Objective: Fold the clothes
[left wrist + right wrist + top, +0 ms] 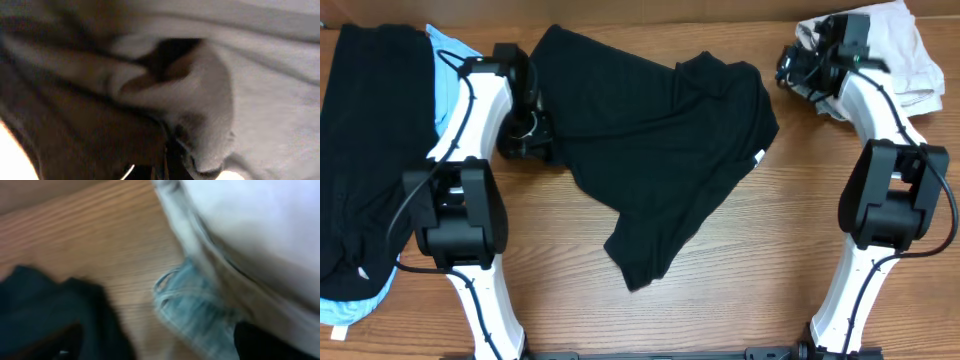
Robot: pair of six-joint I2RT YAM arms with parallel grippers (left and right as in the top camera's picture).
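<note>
Bunched black T-shirt (pixel 210 100) in closed left hand (pixel 525 135); right hand (pixel 795 65) beside beige clothes (pixel 910 50), wide open.

matt black cloth shirt (pixel 660 130) lies on a smooth, probably wood table (pixel 720 300).

overhead looks straight down on the whole table (pixel 720 300) — left wrist lens pressed into cloth (pixel 260 100), right wrist lens close over the beige garment (pixel 260 225) overhead also shows.
</note>
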